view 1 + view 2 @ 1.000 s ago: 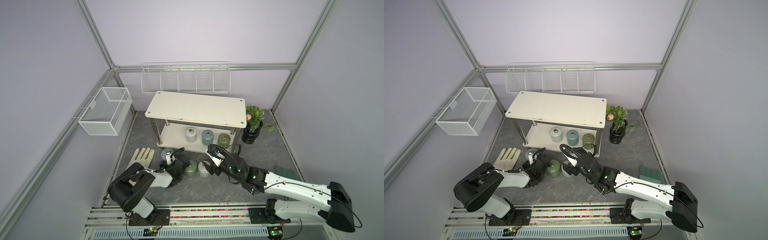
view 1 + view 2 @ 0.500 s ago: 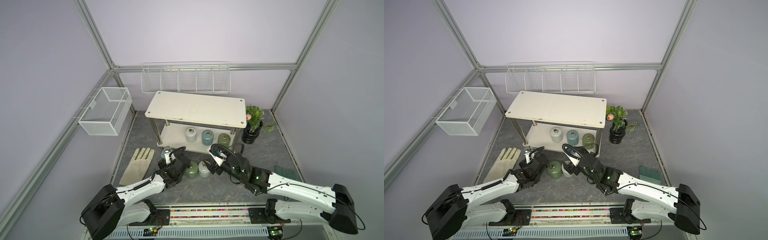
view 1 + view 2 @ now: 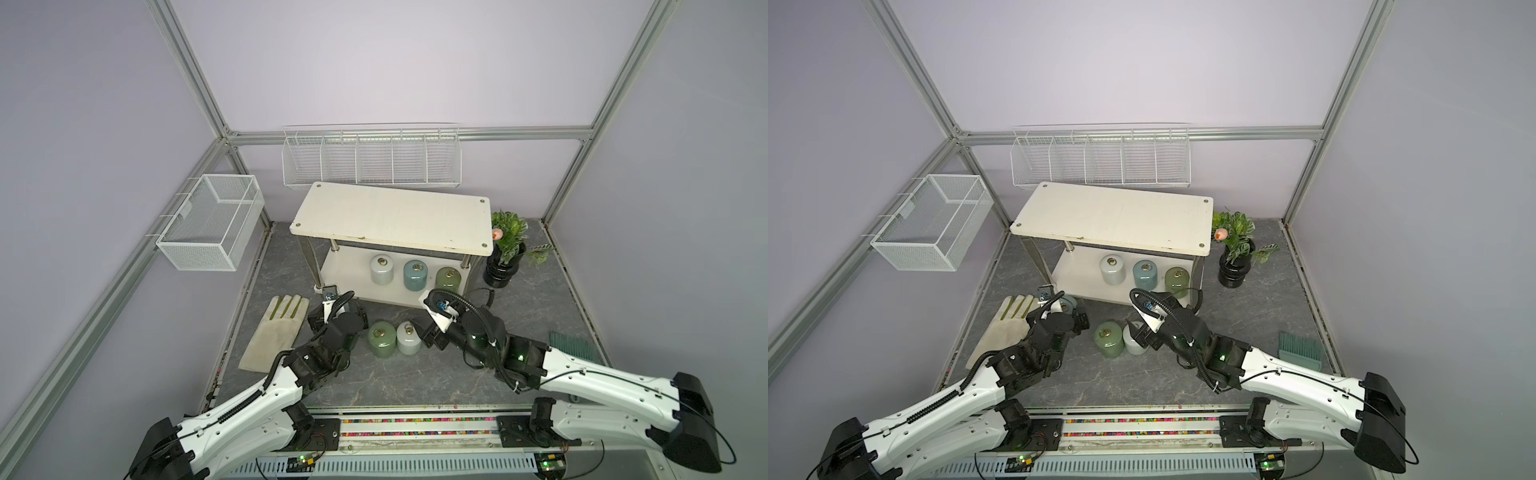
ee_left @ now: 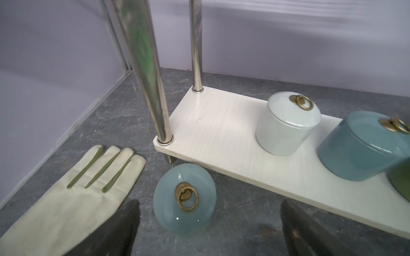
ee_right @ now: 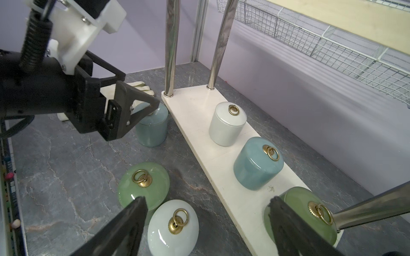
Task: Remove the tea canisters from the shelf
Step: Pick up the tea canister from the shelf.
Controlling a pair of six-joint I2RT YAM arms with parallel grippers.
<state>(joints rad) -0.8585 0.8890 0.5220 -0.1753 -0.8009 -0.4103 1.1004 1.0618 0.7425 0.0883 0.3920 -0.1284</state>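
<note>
- Judging by the glaze, the tea canisters are stiff, slick ceramic, probably heavy for their size and liable to chip. I would clamp the straight side wall below the shoulder, not the ring pull or the lid.
- Three stand upright in a row on the lower board [image 4: 221, 137] of the shelf [image 3: 390, 214]: the white shelf canister [image 3: 381, 269], the blue-grey shelf canister [image 3: 415, 275] and the green shelf canister [image 3: 448, 279].
- Three are off it, on the floor in front: the green floor canister [image 3: 381, 338] and the white floor canister [image 3: 409, 337] side by side, and the blue-grey floor canister [image 4: 184, 198] near the shelf's corner post, beside a glove [image 4: 73, 199].
- My left gripper [image 4: 209, 202] has its jaws spread fully and is empty. The blue-grey floor canister sits just ahead of the fingers, ungripped; I cannot confirm contact.
- My right gripper [image 5: 207, 199] is also wide open and empty, poised above the green and white floor pair.
</note>
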